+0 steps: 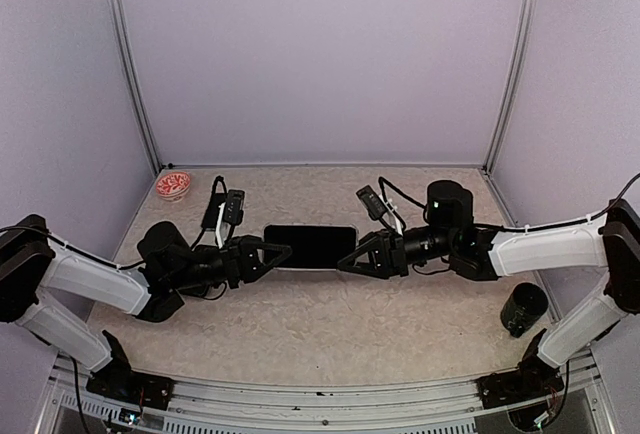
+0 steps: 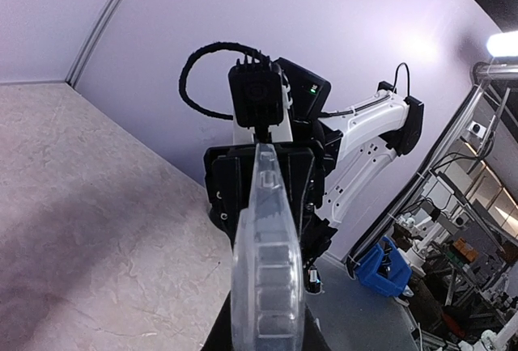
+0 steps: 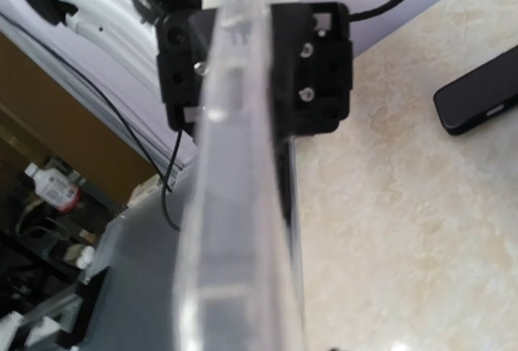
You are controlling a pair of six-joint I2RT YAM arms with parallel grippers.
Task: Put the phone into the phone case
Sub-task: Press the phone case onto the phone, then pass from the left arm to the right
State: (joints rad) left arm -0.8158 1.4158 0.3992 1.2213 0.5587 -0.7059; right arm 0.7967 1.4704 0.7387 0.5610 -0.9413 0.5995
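Whether the phone is already in the case, I cannot tell. I judge the work to be at the holding and lining-up stage.

The left gripper [image 1: 284, 252] sits at 9 o'clock of the phone. Its jaws are nearly closed and pinch one short end of the clear phone case [image 2: 267, 270]. The left wrist view shows the case running out from them edge-on. The right wrist view shows that same end sunk in the gripper's black block.

In the middle, the phone [image 3: 477, 100] is held flat and dark above the surface [image 1: 330, 334], between the two sets of jaws. The right wrist view shows another black thing, off to one side of the case's edge. From overhead the phone fills the gap between the two grippers. The clear case hardly shows there, only as a pale line along the phone's 6 o'clock edge. How it sits relative to the phone, I cannot tell.

The right gripper [image 1: 343, 260] sits at 3 o'clock of the phone. The other end of the case runs in between its jaws. How wide they stand, and whether they pinch the case or merely straddle it, I cannot tell.

What remains is whatever it takes to have the phone fully home in the case.
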